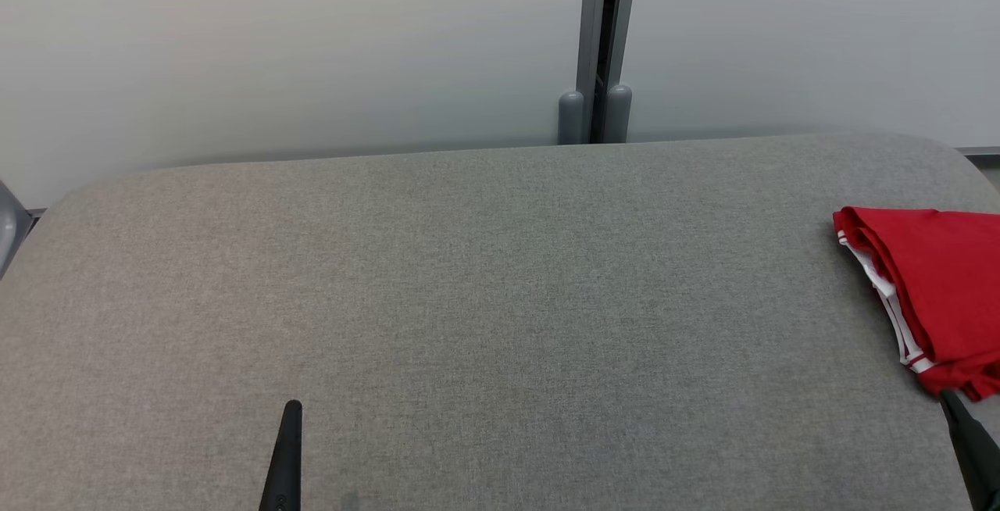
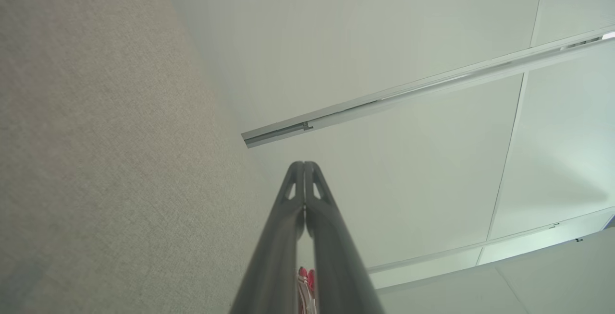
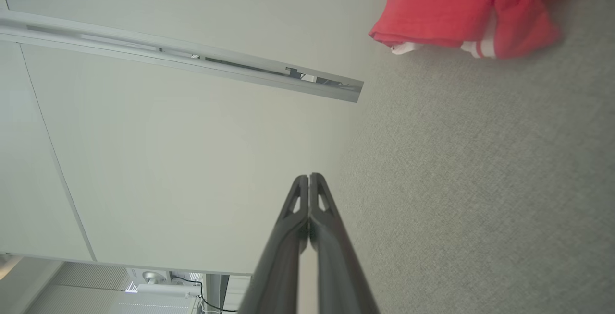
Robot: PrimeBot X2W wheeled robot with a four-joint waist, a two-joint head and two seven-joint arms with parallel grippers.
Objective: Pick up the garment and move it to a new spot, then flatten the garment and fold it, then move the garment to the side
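The garment [image 1: 933, 292] is red with white trim and lies folded at the right edge of the grey table [image 1: 484, 300]. In the right wrist view the garment [image 3: 461, 9] sits at the top right, well beyond the fingertips. My right gripper [image 1: 949, 399] is shut and empty, its tip just below the garment's near corner. My left gripper [image 1: 292, 408] stands shut and empty at the lower left, far from the cloth. Both wrist views show the fingers pressed together, the left gripper [image 2: 304, 165] and the right gripper [image 3: 309, 177]. A sliver of the garment [image 2: 305, 278] peeks between the left fingers.
A pale wall with a grey vertical post [image 1: 598, 42] runs behind the table's far edge. The table's rounded corners fall away at the left and right.
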